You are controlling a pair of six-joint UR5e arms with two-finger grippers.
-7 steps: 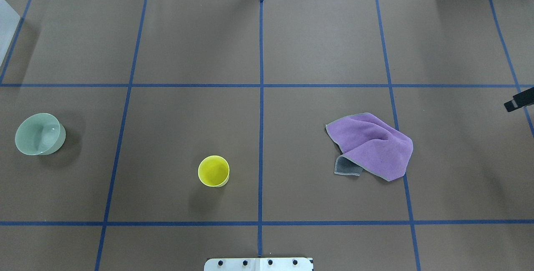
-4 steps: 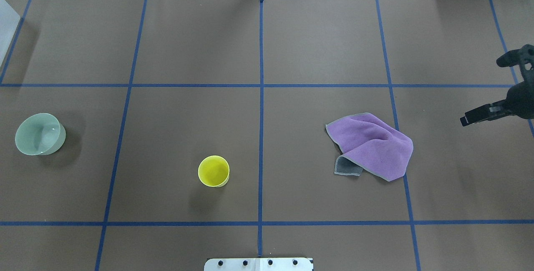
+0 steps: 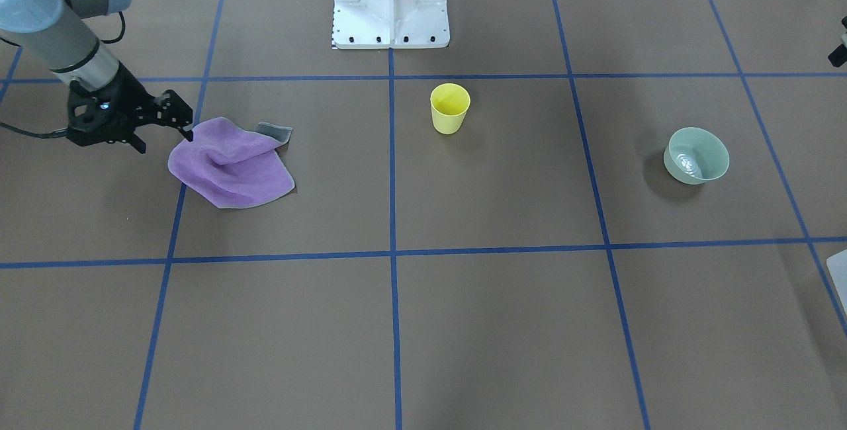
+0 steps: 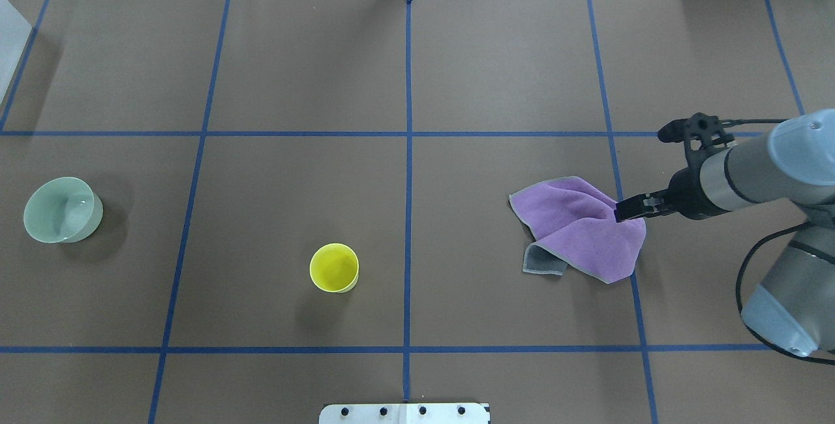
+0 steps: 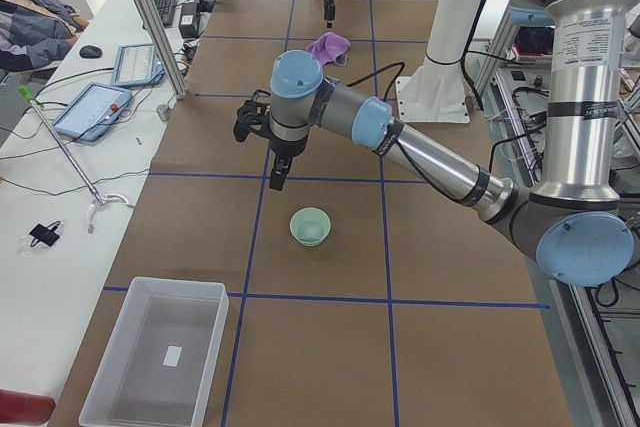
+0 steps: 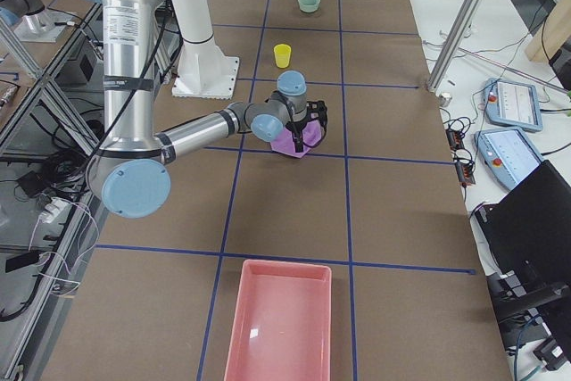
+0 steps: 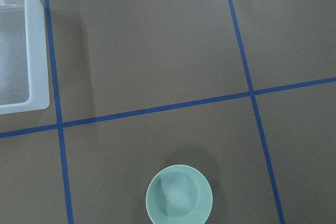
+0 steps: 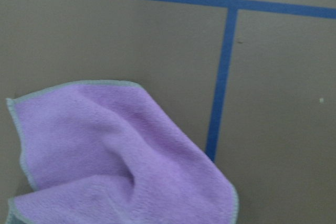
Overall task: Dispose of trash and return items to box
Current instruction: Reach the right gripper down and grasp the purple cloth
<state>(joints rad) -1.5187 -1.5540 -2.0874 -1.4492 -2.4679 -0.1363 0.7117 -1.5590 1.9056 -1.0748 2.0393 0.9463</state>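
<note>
A crumpled purple cloth (image 4: 580, 228) lies right of centre; it also shows in the front view (image 3: 228, 165) and the right wrist view (image 8: 121, 156). My right gripper (image 4: 638, 173) is open wide and empty, with one fingertip over the cloth's right edge; it shows in the front view (image 3: 165, 142) too. A yellow cup (image 4: 334, 267) stands upright near the centre. A pale green bowl (image 4: 62, 210) sits at the far left and shows in the left wrist view (image 7: 179, 195). My left gripper (image 5: 278, 172) hangs above the table beside the bowl; it is wide open.
A clear plastic box (image 5: 160, 362) stands at the table's left end, also in the left wrist view (image 7: 16, 40). A pink tray (image 6: 281, 327) lies at the right end. The robot base (image 3: 390, 0) is at the near middle edge. Blue tape lines grid the brown table.
My right arm has swung in from the right edge, leftward, until its open gripper reaches the cloth's right edge. The cloth, cup and bowl have not moved.
</note>
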